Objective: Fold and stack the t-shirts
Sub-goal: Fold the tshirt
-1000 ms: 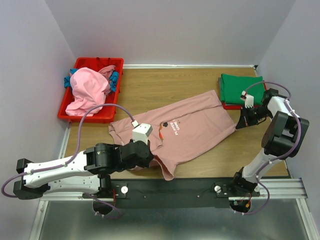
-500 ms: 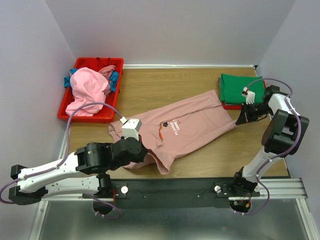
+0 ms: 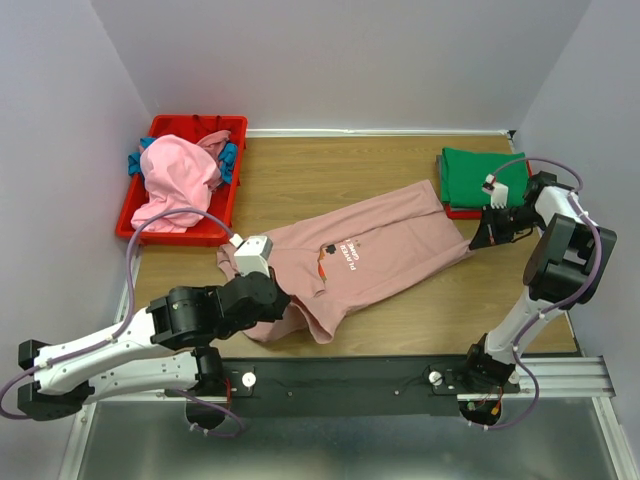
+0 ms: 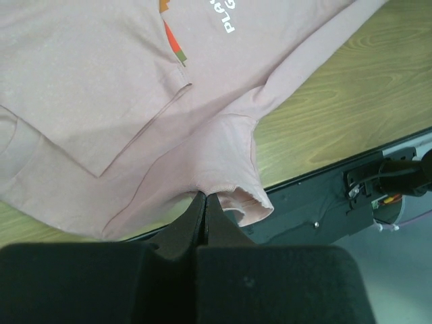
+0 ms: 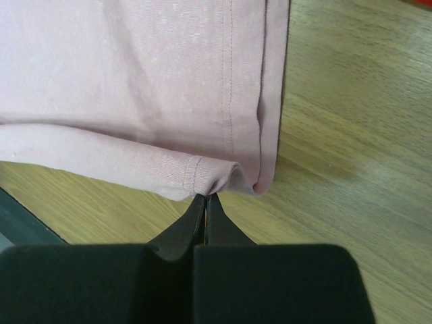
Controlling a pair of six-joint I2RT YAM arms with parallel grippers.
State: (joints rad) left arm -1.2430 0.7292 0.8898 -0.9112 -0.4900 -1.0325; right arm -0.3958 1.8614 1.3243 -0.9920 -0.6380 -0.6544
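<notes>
Reaching left gripper (image 4: 204, 197): raised, clenched on dusty-pink t-shirt (image 4: 101, 81) hem
right gripper (image 5: 206, 197): clenched on its corner
green t-shirt (image 3: 483, 172): just beyond right gripper

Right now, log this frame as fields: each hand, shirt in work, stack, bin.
left hand: shut on the near edge of the dusty-pink t-shirt
right hand: shut on a hem corner of the same shirt
shirt in work: lying diagonally on the table, partly doubled over
stack: folded green t-shirt, far right
bin: red bin, far left, holding a crumpled brighter pink t-shirt
</notes>
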